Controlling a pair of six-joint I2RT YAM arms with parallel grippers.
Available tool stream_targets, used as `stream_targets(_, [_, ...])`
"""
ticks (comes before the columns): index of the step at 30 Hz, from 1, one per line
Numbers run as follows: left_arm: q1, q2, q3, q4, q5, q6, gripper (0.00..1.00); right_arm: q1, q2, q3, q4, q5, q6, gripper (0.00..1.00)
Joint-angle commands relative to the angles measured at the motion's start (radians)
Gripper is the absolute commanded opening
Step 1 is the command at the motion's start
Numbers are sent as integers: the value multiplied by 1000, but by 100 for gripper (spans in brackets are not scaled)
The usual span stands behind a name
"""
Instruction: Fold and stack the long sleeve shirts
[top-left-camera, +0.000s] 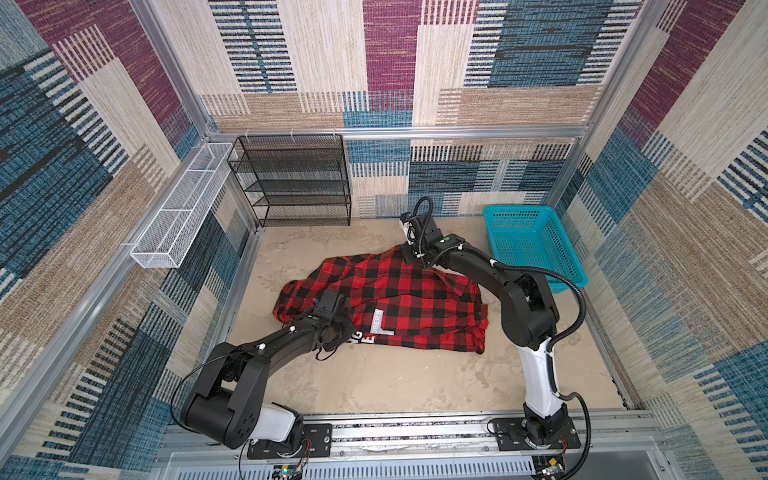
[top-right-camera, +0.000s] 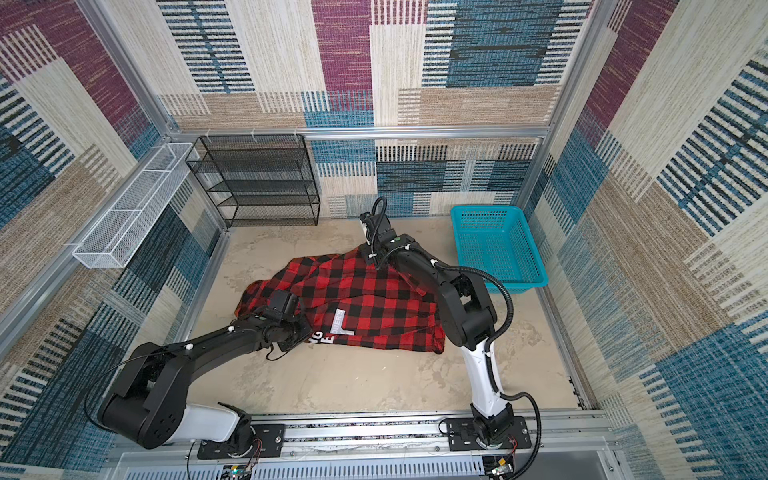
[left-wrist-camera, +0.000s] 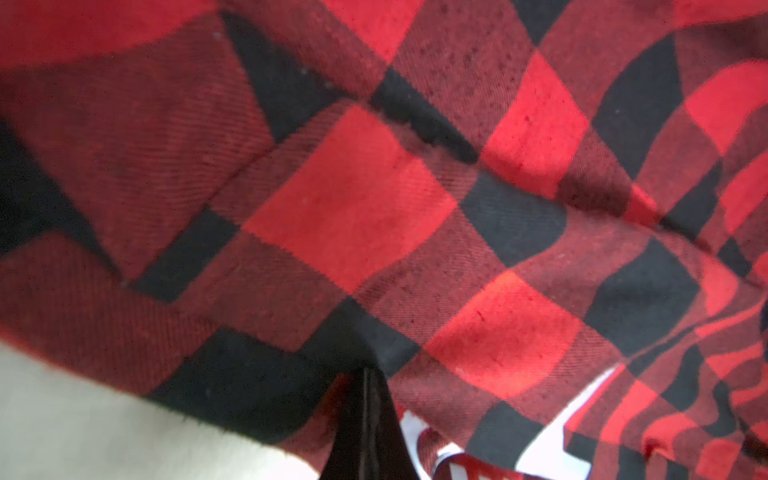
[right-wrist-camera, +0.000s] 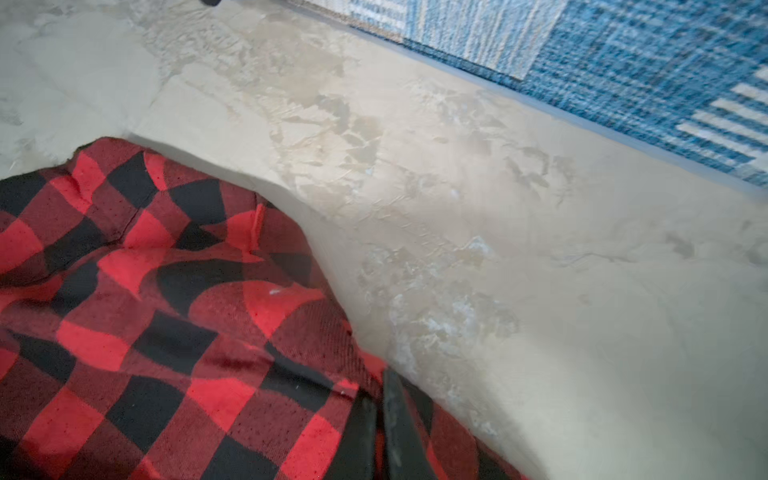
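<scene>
The shirt (top-left-camera: 399, 299) lies rumpled in the middle of the counter (top-left-camera: 374, 386), the left pincer (left-wrist-camera: 368, 403) clamped on its near left edge and the right pincer (right-wrist-camera: 380, 419) on its far edge, so lifting both evenly and drawing them apart should spread it flat.

Robot test cell, aluminium frame (top-left-camera: 395, 132), carpet-tile walls (top-left-camera: 540, 54)

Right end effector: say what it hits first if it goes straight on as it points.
The right end effector is shut on the shirt edge; straight on, it likely meets the beige tabletop first, though depth is unclear.
</scene>
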Motion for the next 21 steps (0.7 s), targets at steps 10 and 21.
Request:
stream_targets(10, [-18,-97,105,-225,-116,-11,0,47,-161,-253,10,-52,63,39])
stream_targets(21, [-13,-82,303,-326,-158,152,2,-55,-430,-513,-66,-50,541,41])
